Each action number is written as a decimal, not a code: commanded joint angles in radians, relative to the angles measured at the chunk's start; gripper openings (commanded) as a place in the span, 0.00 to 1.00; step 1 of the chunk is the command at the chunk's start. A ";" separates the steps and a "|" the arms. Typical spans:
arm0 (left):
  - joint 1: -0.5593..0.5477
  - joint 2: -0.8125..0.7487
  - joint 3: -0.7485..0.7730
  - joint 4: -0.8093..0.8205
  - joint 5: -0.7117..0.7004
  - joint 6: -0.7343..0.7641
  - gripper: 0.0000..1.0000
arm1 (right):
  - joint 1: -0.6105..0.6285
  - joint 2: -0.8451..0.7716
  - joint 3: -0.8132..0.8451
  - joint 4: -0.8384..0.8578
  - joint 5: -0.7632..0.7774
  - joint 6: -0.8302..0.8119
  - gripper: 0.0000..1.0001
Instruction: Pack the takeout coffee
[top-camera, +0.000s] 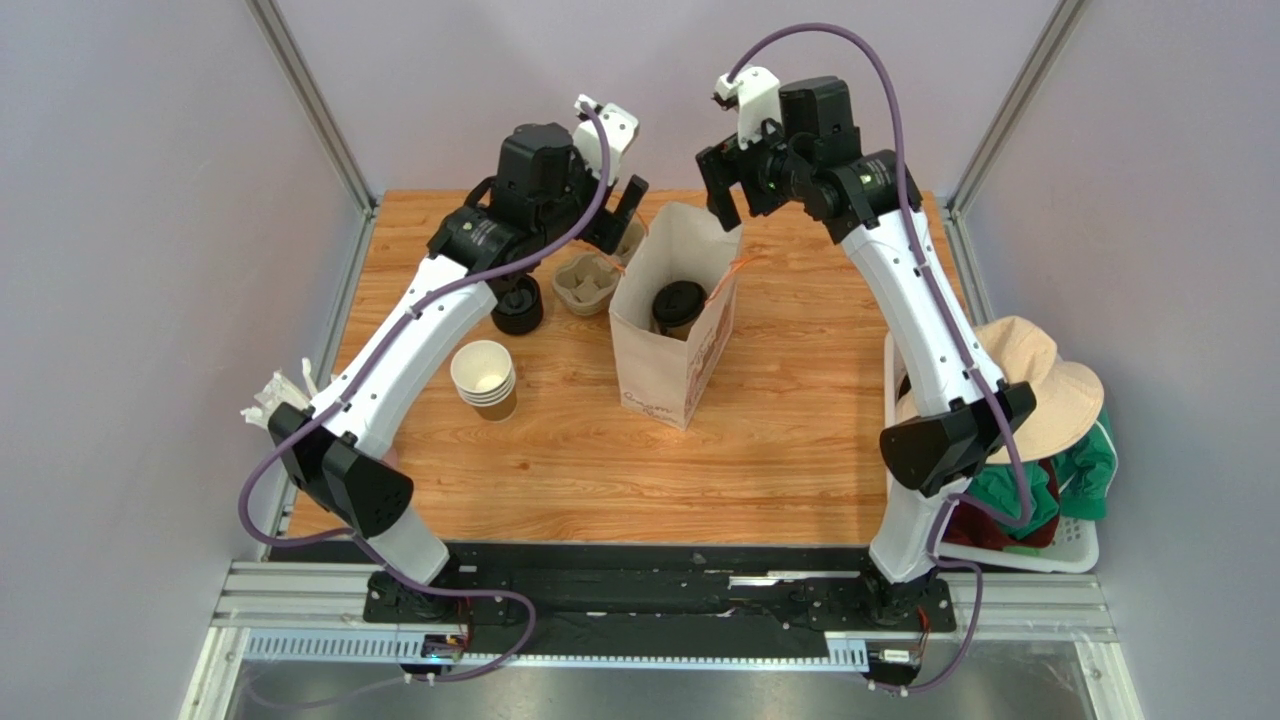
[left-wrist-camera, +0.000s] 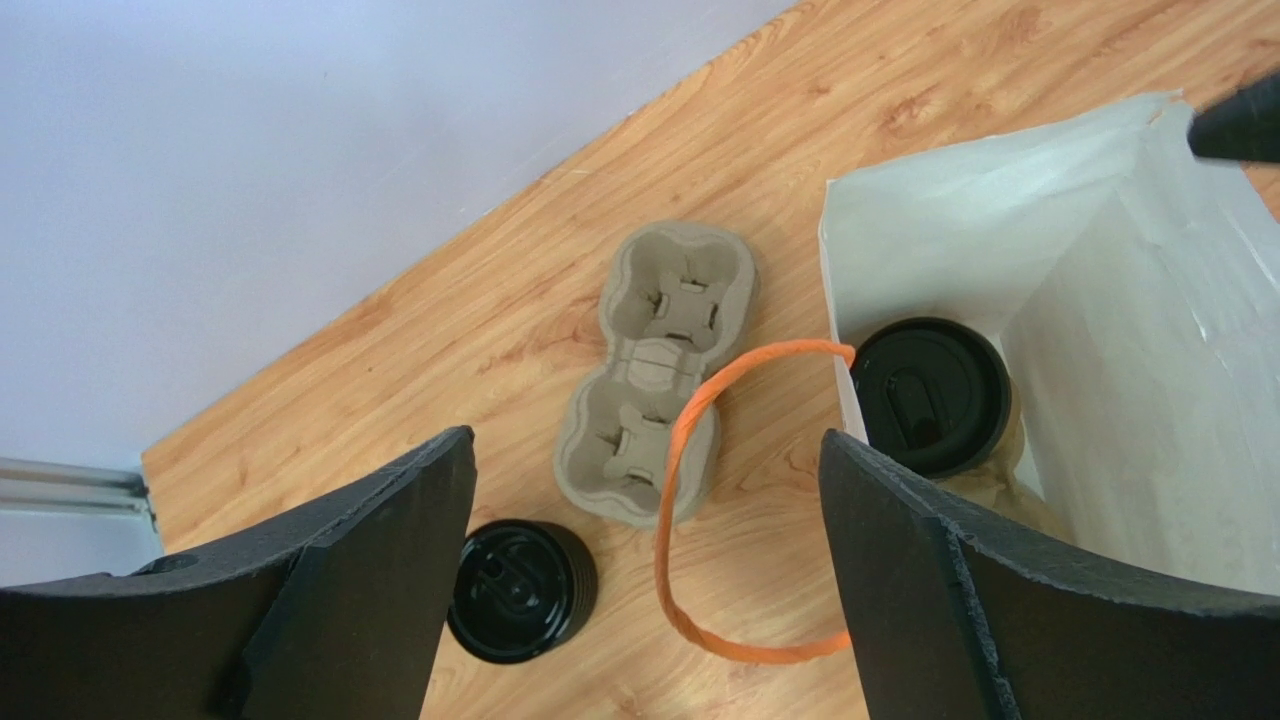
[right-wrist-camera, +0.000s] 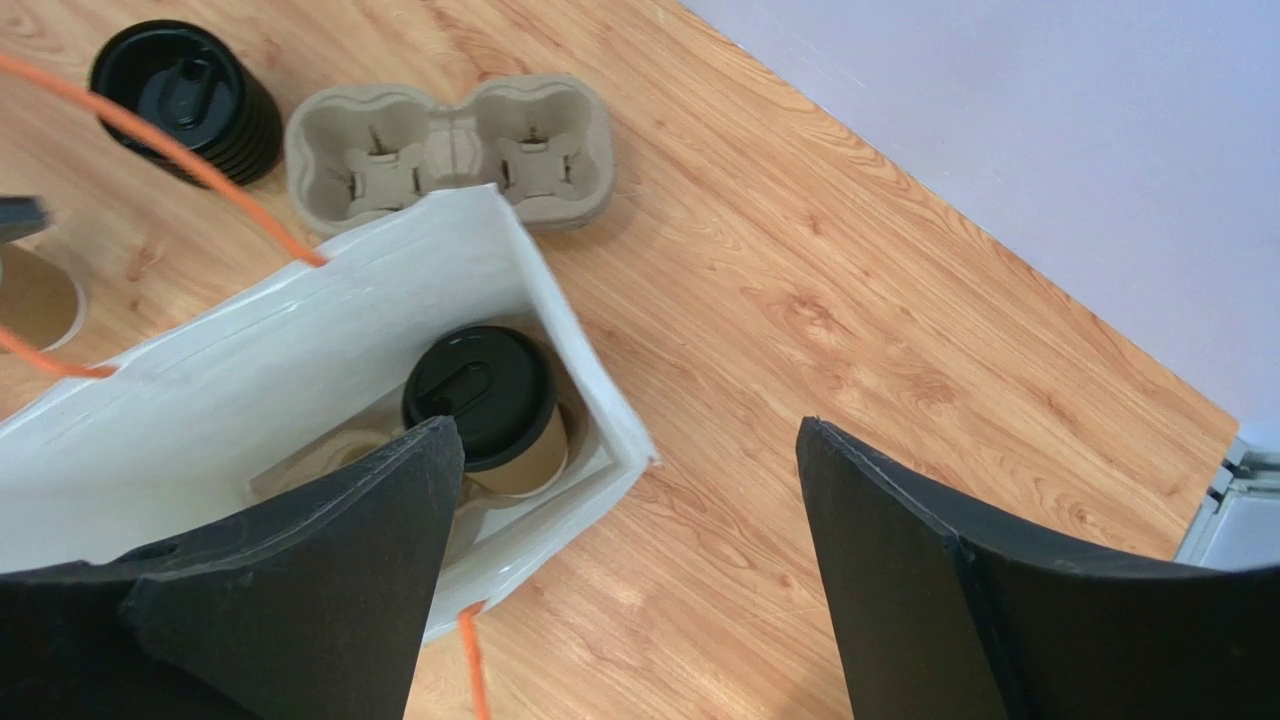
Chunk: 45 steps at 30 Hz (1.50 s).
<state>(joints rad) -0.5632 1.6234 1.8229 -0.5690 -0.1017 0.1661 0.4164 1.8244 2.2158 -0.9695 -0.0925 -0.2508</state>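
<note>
Lowest in the top view, the wooden table (top-camera: 781, 450) lies bare along its near edge. A little higher, left of centre, stands a stack of lidless brown cups (top-camera: 484, 375). To the right of it a paper bag (top-camera: 669, 368) stands upright with its mouth open.

The takeout coffee (top-camera: 679, 305) sits upright inside the bag, its black lid showing at the lower end of the opening (in the right wrist view it is left of centre, close to the bag's white inner wall).

Above the cups, a stack of black lids (top-camera: 517, 308) and a pulp cup carrier (top-camera: 586, 282) rest on the wood just beside the bag's left wall. In the left wrist view one orange handle (left-wrist-camera: 706, 495) loops out of the bag across the carrier's edge.

Highest in the frame, both grippers hang over the bag's upper end. The left gripper (left-wrist-camera: 643, 447) has its fingers spread wide, with nothing between them and touching nothing. The right gripper (right-wrist-camera: 628, 435) is likewise spread wide and empty, above the bag's corner.
</note>
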 joint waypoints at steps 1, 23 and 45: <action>-0.003 -0.088 0.071 -0.040 0.013 0.032 0.93 | -0.031 0.058 0.051 0.034 0.001 0.024 0.87; 0.419 -0.408 -0.187 -0.226 0.057 0.145 0.96 | -0.044 0.157 0.045 -0.028 -0.145 -0.008 0.45; 0.730 -0.546 -0.389 -0.195 0.117 0.154 0.96 | -0.010 -0.002 -0.122 -0.026 0.143 0.231 0.00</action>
<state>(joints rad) 0.1535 1.0866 1.4445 -0.7914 -0.0002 0.3187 0.3904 1.9209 2.1345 -0.9939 -0.0769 -0.1280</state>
